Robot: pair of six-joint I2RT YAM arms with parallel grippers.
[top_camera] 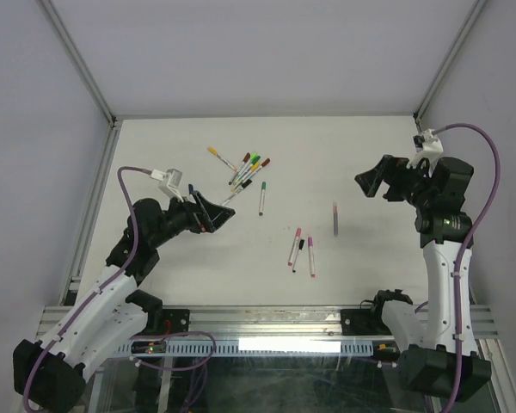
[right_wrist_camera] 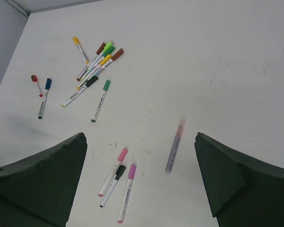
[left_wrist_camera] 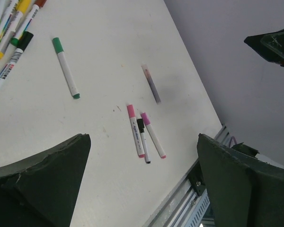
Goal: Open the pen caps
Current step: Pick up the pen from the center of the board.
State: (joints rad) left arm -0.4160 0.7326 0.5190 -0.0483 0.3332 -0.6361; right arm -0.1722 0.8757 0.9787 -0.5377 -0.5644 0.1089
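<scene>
Top external: end effectors (top_camera: 217, 215) (top_camera: 371, 179) fully spread, empty

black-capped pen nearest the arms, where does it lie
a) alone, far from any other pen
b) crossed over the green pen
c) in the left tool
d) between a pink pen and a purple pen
d: the black pen lies on the table close between the pink pen and the purple pen, the three side by side.
</scene>
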